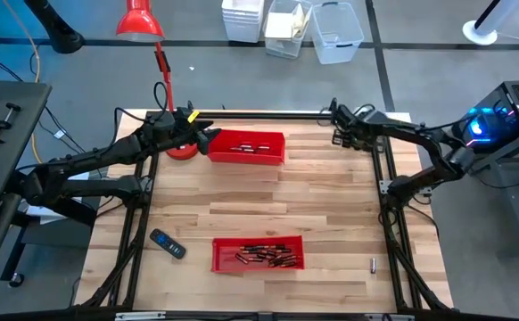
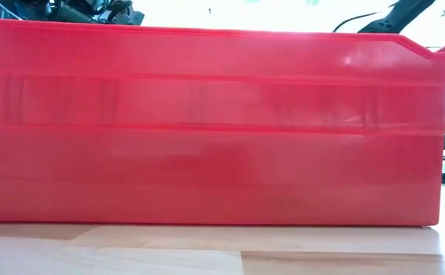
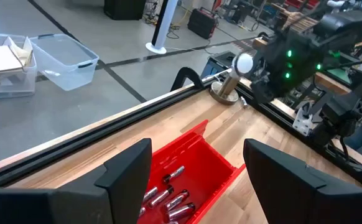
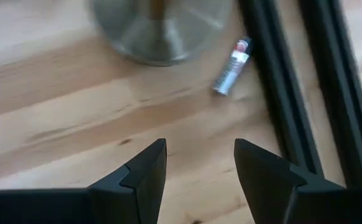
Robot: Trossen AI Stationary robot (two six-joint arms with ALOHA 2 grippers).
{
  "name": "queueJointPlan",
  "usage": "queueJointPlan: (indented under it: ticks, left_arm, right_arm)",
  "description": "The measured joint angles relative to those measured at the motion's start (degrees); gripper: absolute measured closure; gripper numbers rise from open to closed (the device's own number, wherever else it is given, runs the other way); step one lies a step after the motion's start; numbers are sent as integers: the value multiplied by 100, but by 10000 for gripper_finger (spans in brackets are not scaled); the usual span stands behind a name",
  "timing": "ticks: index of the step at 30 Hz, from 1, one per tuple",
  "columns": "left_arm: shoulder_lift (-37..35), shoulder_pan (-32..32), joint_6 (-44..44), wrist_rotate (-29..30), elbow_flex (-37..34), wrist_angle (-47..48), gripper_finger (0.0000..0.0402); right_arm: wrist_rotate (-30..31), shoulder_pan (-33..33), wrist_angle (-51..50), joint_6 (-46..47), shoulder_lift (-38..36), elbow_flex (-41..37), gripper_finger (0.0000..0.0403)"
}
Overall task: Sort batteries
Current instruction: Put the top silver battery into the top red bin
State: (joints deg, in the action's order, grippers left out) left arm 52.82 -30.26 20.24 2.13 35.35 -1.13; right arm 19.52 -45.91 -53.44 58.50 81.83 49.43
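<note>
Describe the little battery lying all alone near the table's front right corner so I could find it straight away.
Start at the red tray nearest the table's front edge, which holds a heap of batteries. Look right along the bare wood toward the black frame rail. There lies the lone battery, a small silvery cylinder; unlike those in the heap, it sits outside any tray.

table [image 1: 331, 205]: pale wood planks, smooth, light sheen
red trays [image 1: 247, 146]: plastic, smooth, a little glossy
batteries [image 1: 261, 257]: metal, dark and silvery, shiny
loose battery [image 4: 232, 65]: silvery metal with a printed wrap, glossy
round base [image 4: 162, 28]: brushed metal, dull shine
frame rails [image 4: 280, 87]: black metal, matt
right gripper [image 4: 196, 163] fingers: black plastic, matt
clear bins [image 1: 335, 34]: see-through plastic
</note>
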Motion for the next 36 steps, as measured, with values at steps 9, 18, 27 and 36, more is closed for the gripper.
queueJointPlan:
  ticks: [9,18,27,36]
  left_arm:
    - [0,0,-34,0,0,0,154]
    - [0,0,-150,0,0,0,154]
    - [0,0,-147,0,0,-2,154]
    - [2,0,-141,0,0,0,154]
  right_arm:
    - [558,-166,634,1228,-8,-731,220]
    - [765,-440,1588,1951,-8,-1243,220]
    - [905,-808,1781,1755,-7,-1278,220]
    - [643,-934,2169,1611,541,-1270,220]
